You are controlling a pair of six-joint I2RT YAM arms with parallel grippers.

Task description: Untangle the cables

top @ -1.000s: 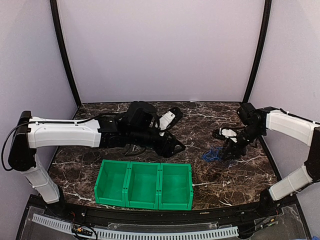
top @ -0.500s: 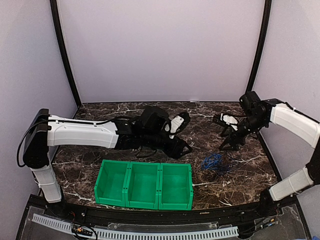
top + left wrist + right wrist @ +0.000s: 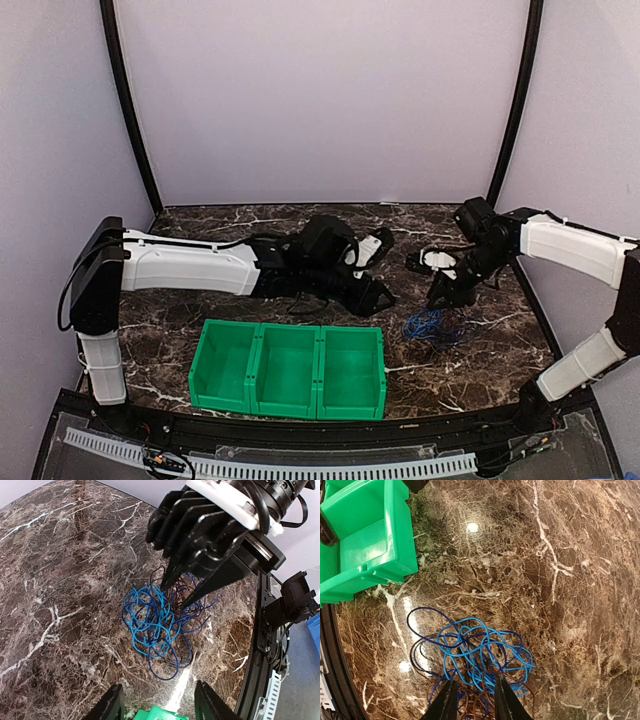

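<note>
The loose tangle of thin blue cables (image 3: 428, 325) (image 3: 157, 625) (image 3: 475, 657), with a few darker brown strands mixed in, is lying on the dark brown marble-patterned worktop (image 3: 200, 310). It is sitting near the far right corner of the green plastic three-compartment bin (image 3: 287, 370) (image 3: 360, 540), not touching it. I am holding my right hand (image 3: 442, 296) (image 3: 177, 594) (image 3: 474, 702) over the far side of the tangle, pointing steeply down. Its two black fingers are standing a narrow gap apart, and their tips are hovering above the top loops. Strands are running beneath them, but the fingers are not pinching anything that I can make out. My left hand (image 3: 383, 297) (image 3: 160, 707) is hovering low at the tangle's left, facing it, with fingers spread wide and gripping nothing.
</note>
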